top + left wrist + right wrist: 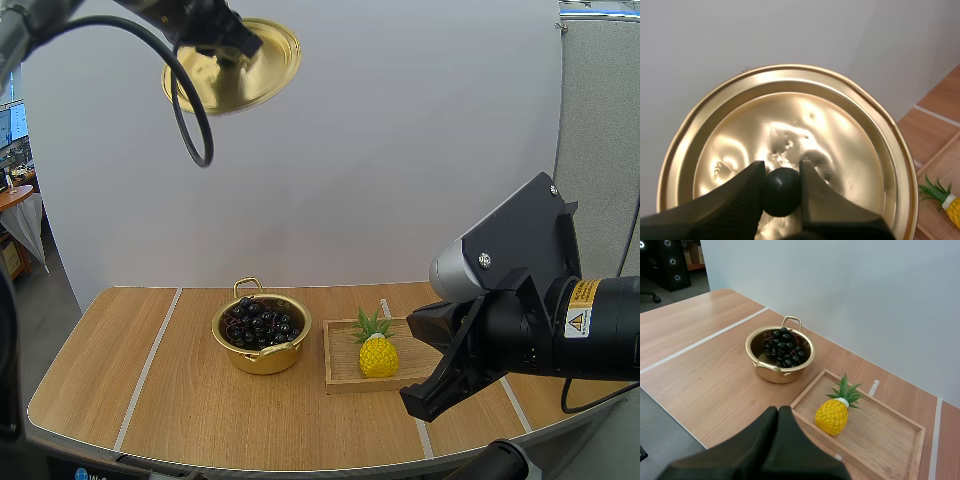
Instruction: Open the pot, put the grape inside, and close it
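Observation:
The gold pot point(262, 338) stands open on the table with a bunch of dark grapes point(260, 323) inside it; both also appear in the right wrist view as the pot point(780, 367) and grapes point(782, 348). High above the table my left gripper point(228, 50) holds the gold lid point(236, 68) tilted on edge. Up close, its fingers point(807, 187) pinch the lid's black knob point(782, 191) against the lid point(790, 150). My right gripper point(418, 400) hangs shut and empty over the table's front right, and its fingers lie together point(777, 425).
A wooden tray point(345, 378) lies right of the pot with a yellow toy pineapple point(377, 350) on it; the right wrist view shows the tray point(890, 432) and pineapple point(834, 412) just ahead of my right gripper.

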Robot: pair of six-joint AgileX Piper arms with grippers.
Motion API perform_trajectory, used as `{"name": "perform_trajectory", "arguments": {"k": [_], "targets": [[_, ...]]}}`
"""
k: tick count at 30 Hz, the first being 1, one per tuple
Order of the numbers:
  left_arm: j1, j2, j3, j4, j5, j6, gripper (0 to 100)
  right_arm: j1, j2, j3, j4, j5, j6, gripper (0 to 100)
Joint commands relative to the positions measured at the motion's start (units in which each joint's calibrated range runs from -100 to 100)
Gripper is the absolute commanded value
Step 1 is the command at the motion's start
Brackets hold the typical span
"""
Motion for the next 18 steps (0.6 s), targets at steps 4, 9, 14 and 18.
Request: {"name": "perform_trajectory", "arguments": {"k": [4, 9, 14, 18], "targets": [[-0.21, 5.5, 13.1, -3.7, 0.0, 4.1, 0, -1.2, -0.4, 0.3, -0.8, 0.0, 0.1, 0], [-0.21, 8.9, 20.8, -6.2, 0.0, 7.8, 0, -1.2, -0.4, 0.3, -0.8, 0.0, 0.1, 0], [-0.21, 13.2, 28.1, -6.2, 0.0, 10.5, 0, -1.2, -0.4, 0.3, -0.8, 0.0, 0.1, 0], [-0.21, 18.0, 31.7, -6.2, 0.0, 11.3, 0, -1.2, -0.4, 0.3, -0.8, 0.0, 0.1, 0]]}}
